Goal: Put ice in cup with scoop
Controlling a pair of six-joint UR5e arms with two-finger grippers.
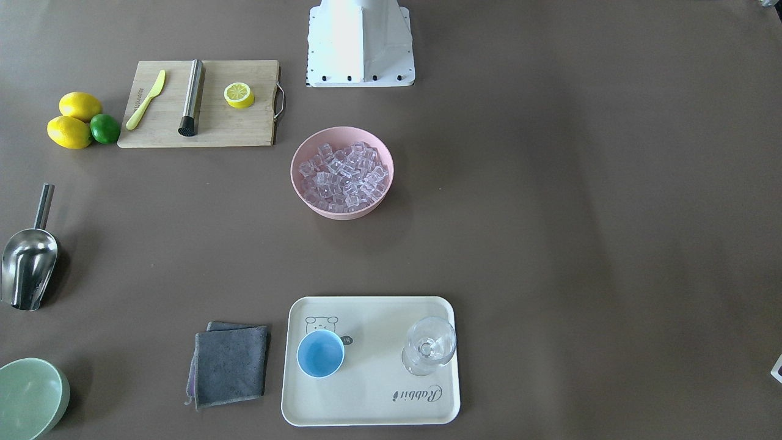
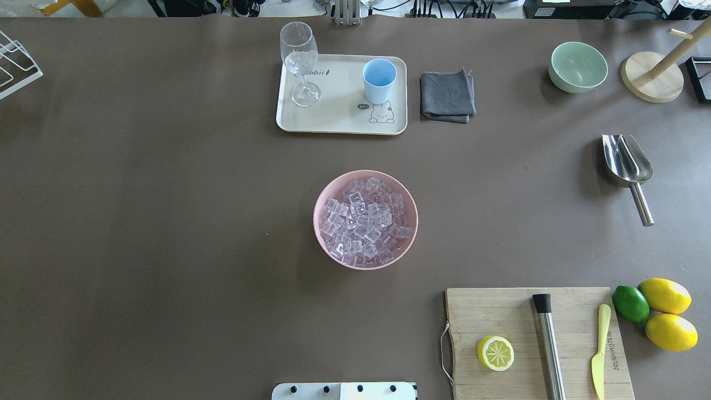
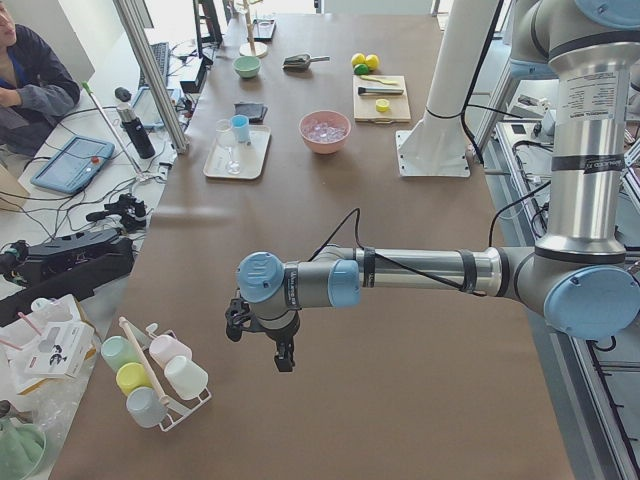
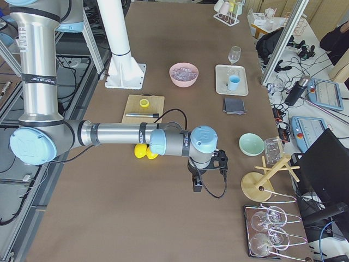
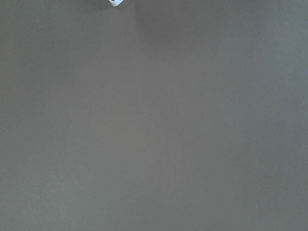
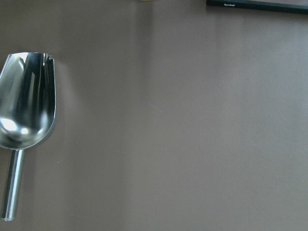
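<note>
Ice (image 1: 345, 177): heaped high in the pink bowl (image 1: 342, 213), dead centre of the table (image 1: 550, 244) in the front-facing view. Cup (image 1: 320, 354): upright on the cream tray (image 1: 342, 403), blue inside, looking empty, well apart from the stemmed glass (image 1: 429, 345) on the tray's other side. Scoop (image 1: 27, 263): flat on the table at the far left edge, handle toward the robot's side, well apart from both bowl and cup.

Over to the overhead view: scoop out on the right, between the pale-green bowl (image 2: 577, 66) beyond it and the lemons (image 2: 665, 295) and lime (image 2: 630, 303) nearer the robot.

Exterior left now: left gripper (image 3: 283, 360) pointing down from the near arm, above bare table, far from the tray. Cannot tell whether the jaws stand apart or together.

Exterior right: right gripper (image 4: 197, 185) pointing down too, over the table near the pale-green bowl and the wooden stand (image 4: 256, 186). Again, cannot tell how the jaws stand.

Left wrist view: nothing but brown tabletop, bar a small white speck at the top edge.

Right wrist view: scoop at the left edge, trough up, shiny and empty, handle toward the bottom edge, resting on the table.
</note>
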